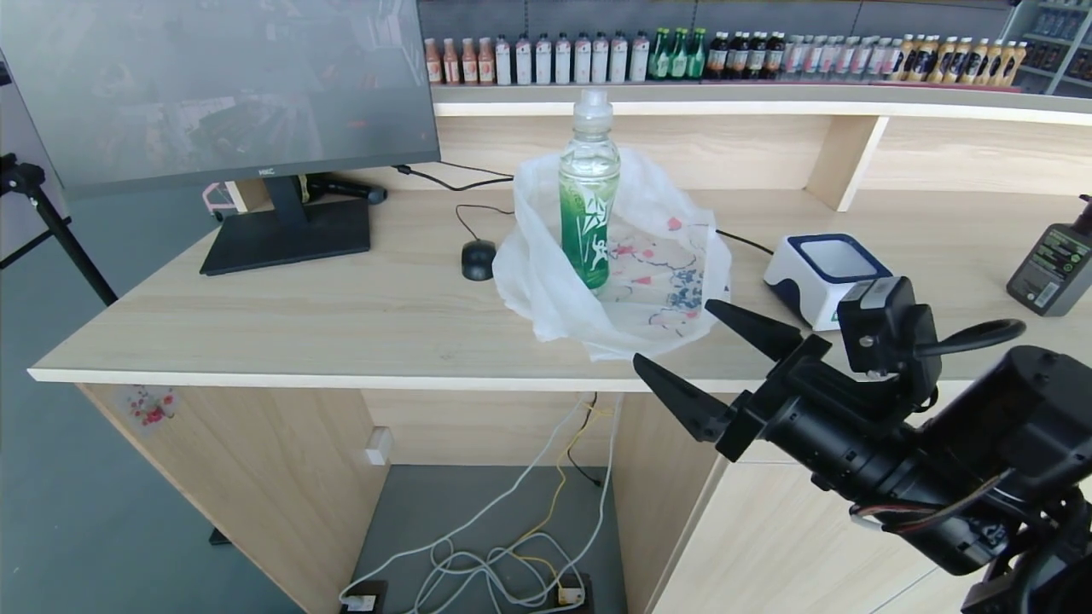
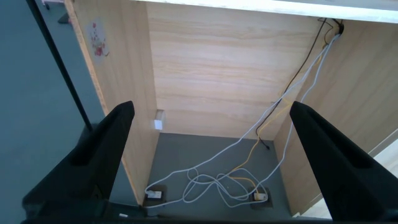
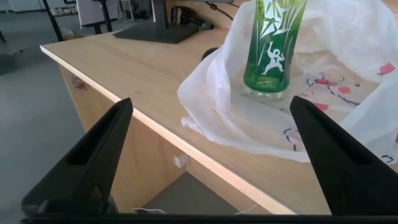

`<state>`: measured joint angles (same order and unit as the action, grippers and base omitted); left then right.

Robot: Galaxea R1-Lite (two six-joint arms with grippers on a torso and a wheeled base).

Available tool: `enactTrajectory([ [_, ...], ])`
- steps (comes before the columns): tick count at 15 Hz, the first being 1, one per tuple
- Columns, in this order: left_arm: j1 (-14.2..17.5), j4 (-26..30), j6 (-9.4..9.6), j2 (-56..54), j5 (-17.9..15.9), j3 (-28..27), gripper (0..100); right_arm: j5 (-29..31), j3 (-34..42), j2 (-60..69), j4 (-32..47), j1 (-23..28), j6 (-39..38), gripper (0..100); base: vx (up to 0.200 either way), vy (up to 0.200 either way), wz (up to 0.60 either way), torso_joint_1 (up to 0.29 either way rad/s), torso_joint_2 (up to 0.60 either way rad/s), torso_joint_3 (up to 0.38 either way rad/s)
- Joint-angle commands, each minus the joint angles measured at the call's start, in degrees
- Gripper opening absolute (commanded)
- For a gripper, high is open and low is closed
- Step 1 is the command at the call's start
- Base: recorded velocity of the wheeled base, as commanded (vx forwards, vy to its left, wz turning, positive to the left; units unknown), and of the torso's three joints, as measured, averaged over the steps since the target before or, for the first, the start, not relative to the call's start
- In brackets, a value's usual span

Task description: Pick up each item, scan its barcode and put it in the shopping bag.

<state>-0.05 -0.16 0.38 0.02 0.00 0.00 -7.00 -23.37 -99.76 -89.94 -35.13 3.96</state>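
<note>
A clear green-labelled drink bottle (image 1: pixel 589 196) stands upright inside the white plastic shopping bag (image 1: pixel 665 273), whose walls have slumped open around it on the pale wood bench (image 1: pixel 341 315). The bottle's label carries white bamboo leaves and a small leaping figure, and any lettering on it is too small to read. The bag itself is printed with red and blue marks. The right pincer (image 1: pixel 672 334) hangs just off the front edge of the bench, near the bag and apart from it, its two black fingers spread wide and holding nothing. Its wrist view looks between them at the bottle's base. Just beside the bag, on the robot's right, sits a white-and-navy barcode scanner (image 1: pixel 823 277), and farther right stands a dark pump bottle (image 1: pixel 1054 269) whose label print cannot be made out. To the left are a black mouse (image 1: pixel 478 258) and a dark monitor (image 1: pixel 222 85) on its flat stand. A row of bottles (image 1: pixel 725 55) lines the shelf behind. The left pincer (image 2: pixel 211 109) is low, facing the open space under the bench — fingers spread, empty — with loose cables (image 2: pixel 217 183) on the floor there and a small flowered sticker (image 2: pixel 98 38) on the side panel.
</note>
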Motion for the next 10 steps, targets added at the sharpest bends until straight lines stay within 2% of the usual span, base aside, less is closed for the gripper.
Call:
enactTrajectory([
  [1,0.0,0.0,-0.03,0.0,0.0,0.0,100,0.0,1.0,2.2,-0.1,-0.1,0.1,100,0.000,0.000,0.00,0.000,0.00,0.000],
  [4,0.0,0.0,-0.55,0.0,0.0,0.0,100,0.0,2.5,3.1,-0.1,-0.1,0.1,100,0.000,0.000,0.00,0.000,0.00,0.000],
  [10,0.0,0.0,-0.64,0.0,0.0,0.0,100,0.0,3.5,4.8,-0.1,0.0,0.2,100,0.000,-0.200,0.00,0.002,0.00,0.005],
])
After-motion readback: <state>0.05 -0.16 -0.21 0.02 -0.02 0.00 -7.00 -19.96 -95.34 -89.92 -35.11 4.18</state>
